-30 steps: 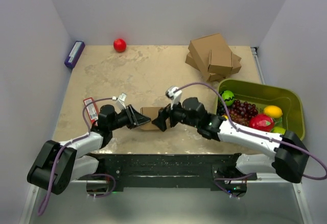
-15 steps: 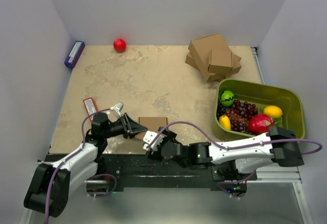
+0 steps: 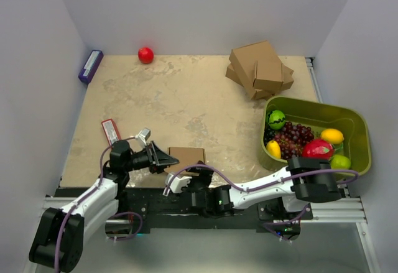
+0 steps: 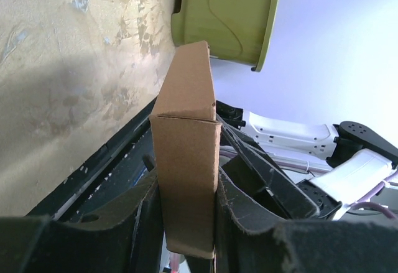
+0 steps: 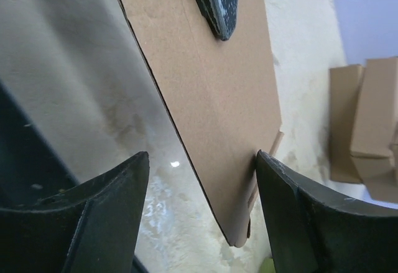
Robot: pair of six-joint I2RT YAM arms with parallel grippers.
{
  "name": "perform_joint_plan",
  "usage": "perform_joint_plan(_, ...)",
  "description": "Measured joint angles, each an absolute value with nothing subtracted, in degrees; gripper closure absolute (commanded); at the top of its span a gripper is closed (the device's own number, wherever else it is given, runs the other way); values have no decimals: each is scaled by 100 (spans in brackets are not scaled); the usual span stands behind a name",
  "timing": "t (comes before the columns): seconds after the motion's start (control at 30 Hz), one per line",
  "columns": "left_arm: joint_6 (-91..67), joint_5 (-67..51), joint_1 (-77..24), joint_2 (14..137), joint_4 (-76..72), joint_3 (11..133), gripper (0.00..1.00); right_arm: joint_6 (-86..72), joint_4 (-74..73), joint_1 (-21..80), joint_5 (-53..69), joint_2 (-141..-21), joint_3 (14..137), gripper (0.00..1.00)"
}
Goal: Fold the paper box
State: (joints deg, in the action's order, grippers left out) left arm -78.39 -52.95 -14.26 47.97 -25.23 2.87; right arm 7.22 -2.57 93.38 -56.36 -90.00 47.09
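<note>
The paper box point(image 3: 187, 156) is a small flat brown cardboard piece at the near edge of the table. My left gripper point(image 3: 165, 158) is shut on its left end. In the left wrist view the box point(image 4: 185, 117) stands edge-on, clamped between both fingers of the left gripper point(image 4: 185, 189). My right gripper point(image 3: 188, 175) sits just in front of the box, at the table's near edge, and is open. In the right wrist view the box's broad face point(image 5: 205, 80) hangs ahead, its lower corner between the spread jaws of the right gripper point(image 5: 202, 158). The right finger point(image 5: 292, 204) is at the box's edge.
A stack of bigger brown cardboard boxes point(image 3: 260, 69) stands at the back right. A green bin point(image 3: 357, 124) of toy fruit is on the right. A red ball point(image 3: 145, 55) and a purple block point(image 3: 91, 65) are at the back left, a red packet point(image 3: 110, 131) by the left arm.
My right arm has let go on the box's right side and swung back to the near edge, now facing the box from the front. My left gripper has drawn the box nearer.
</note>
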Motion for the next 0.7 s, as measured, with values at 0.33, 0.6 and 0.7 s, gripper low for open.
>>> perform_joint_plan(0.33, -7996, -5422, -1424, 4687, -2635, 287, 78, 1033, -104, 9345, -6545, -9321, 4746, 49)
perform_joint_plan(0.6, -8044, -5533, -1385, 4609, -2740, 287, 40, 1483, 14, 9345, -6484, -9321, 4746, 70)
perform_joint_plan(0.7, -8036, -5662, -1389, 4543, -2921, 287, 20, 1481, -5, 9349, -6246, -9321, 4779, 73)
